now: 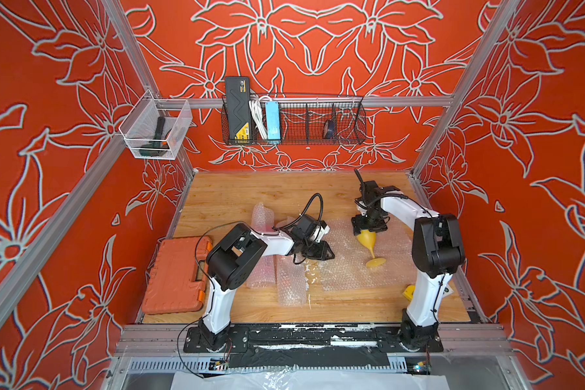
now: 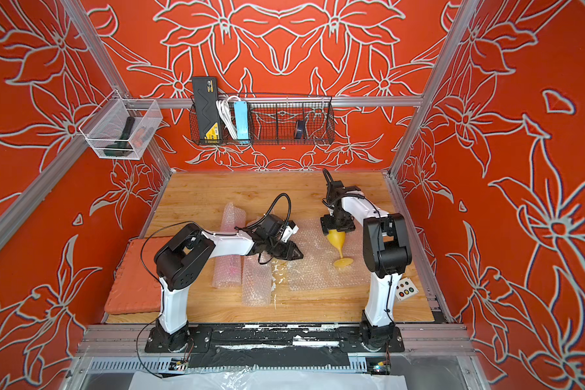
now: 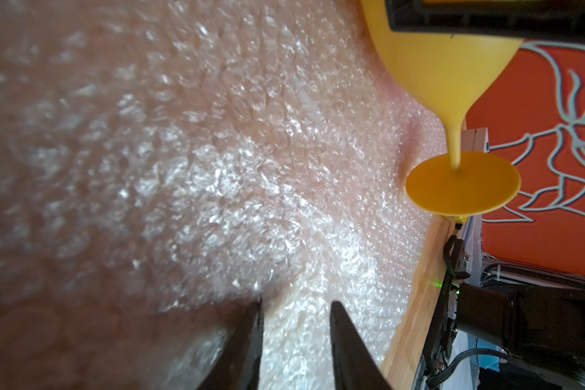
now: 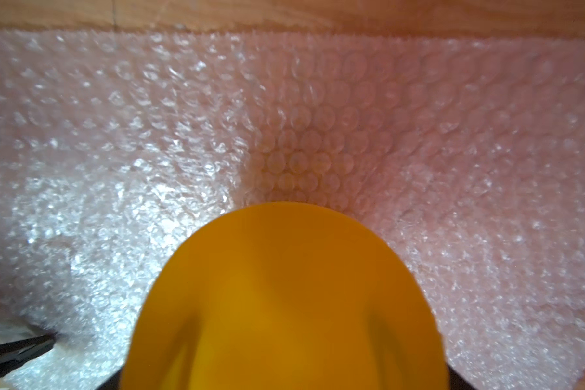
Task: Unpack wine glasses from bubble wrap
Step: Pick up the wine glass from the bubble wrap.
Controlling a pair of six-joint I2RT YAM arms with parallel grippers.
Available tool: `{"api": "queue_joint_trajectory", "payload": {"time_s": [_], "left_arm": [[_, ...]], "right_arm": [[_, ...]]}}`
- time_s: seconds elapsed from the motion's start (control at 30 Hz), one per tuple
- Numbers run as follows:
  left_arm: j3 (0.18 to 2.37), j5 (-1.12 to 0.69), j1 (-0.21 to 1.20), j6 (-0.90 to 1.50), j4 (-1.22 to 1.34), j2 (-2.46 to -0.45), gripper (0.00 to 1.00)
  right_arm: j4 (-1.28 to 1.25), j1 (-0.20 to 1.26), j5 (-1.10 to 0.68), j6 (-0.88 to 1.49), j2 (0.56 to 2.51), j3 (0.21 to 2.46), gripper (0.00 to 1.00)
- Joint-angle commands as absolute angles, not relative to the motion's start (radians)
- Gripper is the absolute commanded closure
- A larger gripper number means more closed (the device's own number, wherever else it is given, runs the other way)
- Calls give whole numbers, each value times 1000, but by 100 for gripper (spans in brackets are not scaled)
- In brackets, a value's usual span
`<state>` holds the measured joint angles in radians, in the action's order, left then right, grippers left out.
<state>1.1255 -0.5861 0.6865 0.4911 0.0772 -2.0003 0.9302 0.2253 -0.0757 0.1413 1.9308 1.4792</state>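
1. Right wrist view: the yellow goblet [image 4: 284, 297] fills the lower middle of the frame, its bowl between the wide-set jaws of the right gripper [image 1: 368, 230]. In both top views the goblet leans, which suggests the jaws carry it, with the foot at or just above the flat sheet [image 1: 348, 273].
2. Jaws of the left gripper [image 3: 296, 304] stand narrowly parted, tips low at the sheet's edge nearest the rolls, with nothing seen between them.
3. Risk: the bowl is smooth and tapered, so a wide hold near the rim may let it slide or swing.
4. Risk: the foot may snag the bubbles and drag the sheet along if the left tips do not pin it.
5. A pinkish roll [image 1: 260, 216] and a clear roll [image 1: 291, 290] lie beside the sheet, not yet opened.
6. The wooden table [image 1: 237, 192] shows white scuffs [image 1: 313, 273]. An orange case [image 1: 174, 273] sits at its left edge. Red floral walls [image 1: 65, 202] enclose it, with a wire basket [image 1: 294, 135] on the back rail.
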Motion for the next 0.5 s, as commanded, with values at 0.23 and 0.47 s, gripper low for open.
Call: {"api": "queue_joint_trajectory", "payload": {"time_s": [0.23, 0.47], "left_arm": [[1107, -597, 686, 465, 69, -1990, 66], [1090, -622, 684, 467, 96, -1973, 66]], "right_arm": [[785, 225, 0, 160, 1740, 1535, 18], [523, 219, 107, 153, 1612, 1433, 19]]}}
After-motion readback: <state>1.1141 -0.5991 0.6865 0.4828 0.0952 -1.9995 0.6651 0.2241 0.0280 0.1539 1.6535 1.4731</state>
